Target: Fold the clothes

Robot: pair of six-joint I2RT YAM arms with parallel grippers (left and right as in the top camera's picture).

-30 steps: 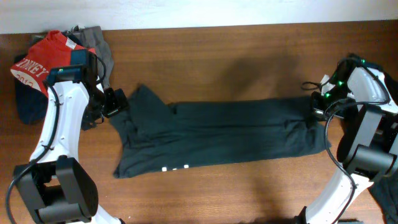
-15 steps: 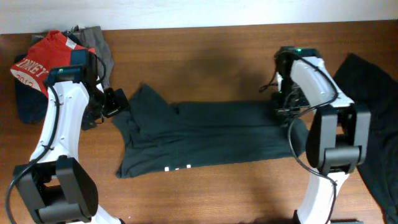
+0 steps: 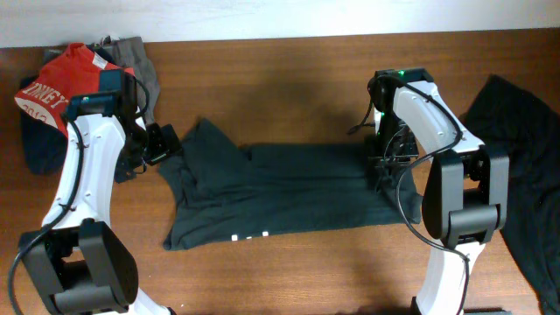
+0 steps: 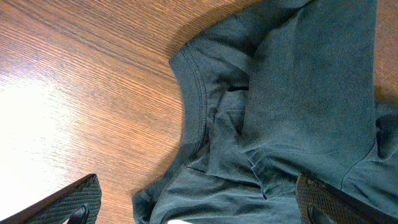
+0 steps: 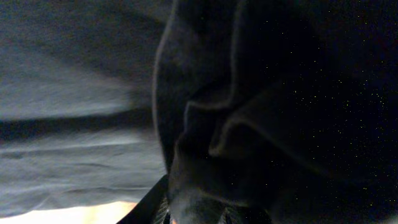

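Observation:
A black T-shirt (image 3: 289, 188) lies spread across the middle of the table, with a bit of white lettering (image 3: 248, 236) showing at its front edge. My left gripper (image 3: 162, 144) hovers over the collar end, wide open. In the left wrist view the ribbed collar (image 4: 196, 99) lies ahead of the left gripper (image 4: 199, 213), and nothing is pinched. My right gripper (image 3: 385, 166) is down on the shirt's right end, which is doubled over. In the right wrist view, bunched dark fabric (image 5: 280, 93) fills the space at the right gripper (image 5: 196, 214) and hides its fingertips.
A heap of other clothes sits at the back left: a red one with white lettering (image 3: 52, 83), a grey one (image 3: 140, 66) and a navy one (image 3: 39, 144). Another black garment (image 3: 525, 157) lies at the right edge. Bare wood table (image 3: 289, 79) runs behind the shirt.
My right arm has swung left from the table's right edge, dragging the shirt's right end inward and over itself, so the shirt is shorter. The left arm has stayed put.

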